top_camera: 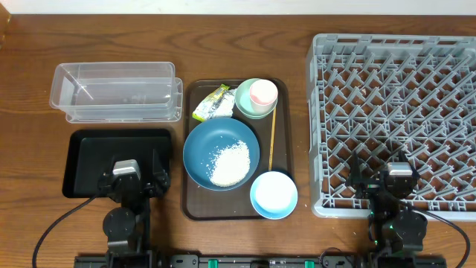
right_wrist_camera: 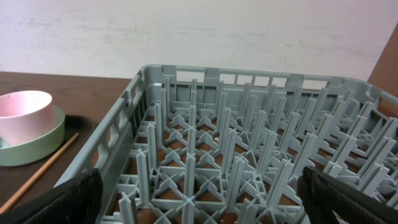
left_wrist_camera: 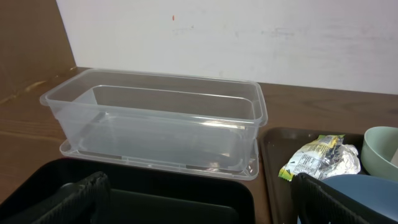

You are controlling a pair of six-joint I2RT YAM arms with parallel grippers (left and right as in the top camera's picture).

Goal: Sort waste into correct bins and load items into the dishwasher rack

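Standing spread wide, the jaws of the left gripper (top_camera: 137,177) pinch nothing. This gripper hangs to the left of the brown serving tray (top_camera: 195,208), over the near part of the shallow black tray (top_camera: 89,156). The jaws of the right gripper (top_camera: 388,179) are likewise spread wide and hold nothing. It hangs to the right of the serving tray, over the near edge of the dishwasher rack (top_camera: 318,112).

Positions relative to the serving tray:

1. The clear plastic tub (top_camera: 59,89) stands left of the tray's far end, beyond the black tray, upright with its open side up.
2. The dark-blue dish (top_camera: 207,141) sits on the tray, filling its middle.
3. The rice heap (top_camera: 230,164) lies inside that dish, toward the dish's near right side.
4. The wrapper (top_camera: 212,104) lies in the tray's far left corner, just beyond the dish.
5. The mint-green bowl (top_camera: 243,103) occupies the tray's far right corner, and the pale-pink cup (top_camera: 262,93) stands upright inside it.
6. The wooden stick (top_camera: 271,138) lies along the tray's right side, between the mint-green bowl and the light-blue bowl (top_camera: 274,195).
7. The light-blue bowl sits upright in the tray's near right corner, just beside the dish.
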